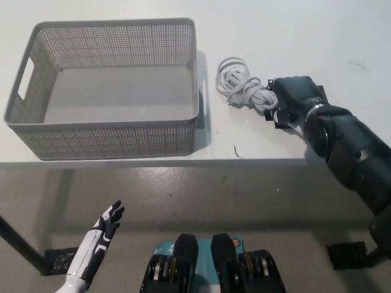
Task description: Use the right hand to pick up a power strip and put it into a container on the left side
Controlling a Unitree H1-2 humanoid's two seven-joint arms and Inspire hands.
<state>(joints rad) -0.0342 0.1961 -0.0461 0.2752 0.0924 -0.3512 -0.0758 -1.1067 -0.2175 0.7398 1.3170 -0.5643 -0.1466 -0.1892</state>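
My black right hand [292, 97] is shut on the power strip [282, 116], mostly hidden under the hand. Its grey coiled cable [239, 86] hangs out to the left of the hand, just right of the basket. The grey mesh basket [107, 143] stands on the white table at the left, with nothing inside. My white left hand [101, 235] rests open below the table edge at the lower left.
The white table [317, 36] stretches behind and to the right of the hand. Its front edge runs across the middle of the view, with the floor below. A small dark thread [236, 152] lies near the table's front edge.
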